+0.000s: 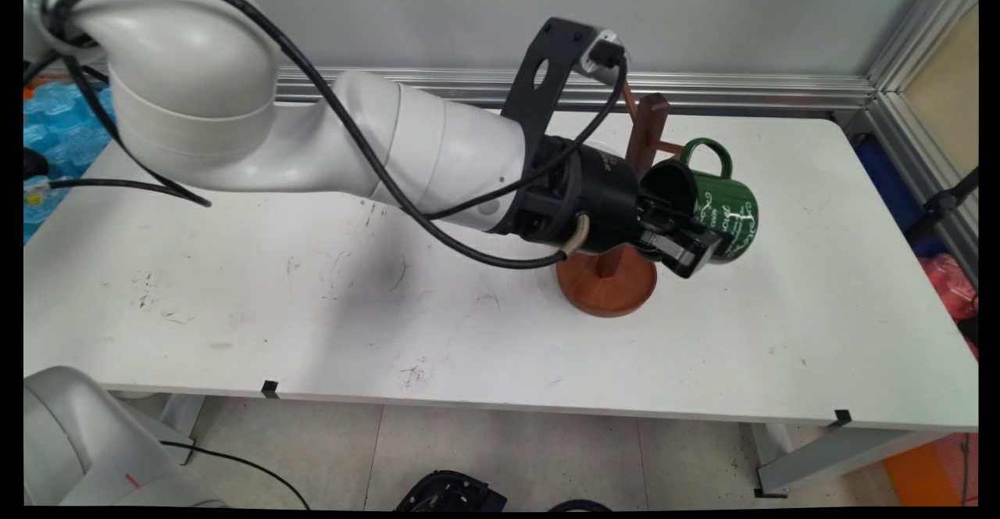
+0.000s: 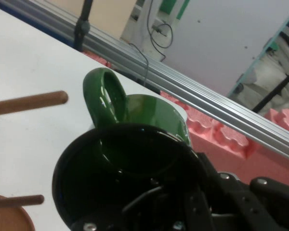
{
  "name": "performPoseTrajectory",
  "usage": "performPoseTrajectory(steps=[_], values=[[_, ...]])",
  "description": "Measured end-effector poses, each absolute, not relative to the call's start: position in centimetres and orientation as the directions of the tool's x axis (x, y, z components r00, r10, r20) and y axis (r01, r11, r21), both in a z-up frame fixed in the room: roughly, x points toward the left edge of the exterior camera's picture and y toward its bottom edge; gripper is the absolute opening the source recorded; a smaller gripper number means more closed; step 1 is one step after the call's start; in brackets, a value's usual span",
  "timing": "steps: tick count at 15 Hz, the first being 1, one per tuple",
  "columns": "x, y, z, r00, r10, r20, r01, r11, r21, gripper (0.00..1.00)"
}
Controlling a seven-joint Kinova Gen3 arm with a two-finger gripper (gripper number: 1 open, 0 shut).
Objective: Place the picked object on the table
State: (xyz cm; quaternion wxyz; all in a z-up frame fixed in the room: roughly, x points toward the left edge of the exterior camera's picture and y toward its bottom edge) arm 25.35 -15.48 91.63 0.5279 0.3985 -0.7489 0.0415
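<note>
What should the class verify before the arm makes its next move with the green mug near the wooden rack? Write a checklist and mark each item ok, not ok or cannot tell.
1. Gripper is shut on the green mug, with one finger inside the rim: ok.
2. Mug is lifted off the white table: ok.
3. Mug handle is free, with no peg through it: ok.
4. Nearest peg of the wooden mug rack lies beside the handle, apart from it: ok.
5. Rack stands upright on its round base: ok.
6. Grip is firm enough not to slip: cannot tell.
</note>
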Motion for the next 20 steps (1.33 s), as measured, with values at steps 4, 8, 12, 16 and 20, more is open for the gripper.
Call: performPoseTrajectory(steps=[4, 8, 12, 16, 20], values=[[26.0, -14.4, 92.6, -0.149, -0.562, 0.814, -0.614, 0.698, 0.369, 0.0], [26.5, -12.9, 93.9, -0.195, -0.539, 0.82, -0.567, 0.744, 0.354, 0.0], [27.9, -12.8, 93.0, -0.233, -0.521, 0.821, -0.58, 0.752, 0.313, 0.0], [31.6, -15.0, 90.9, -0.272, -0.519, 0.81, -0.741, 0.65, 0.167, 0.0], [34.6, -16.3, 89.5, -0.29, -0.541, 0.789, -0.8, 0.59, 0.111, 0.0]])
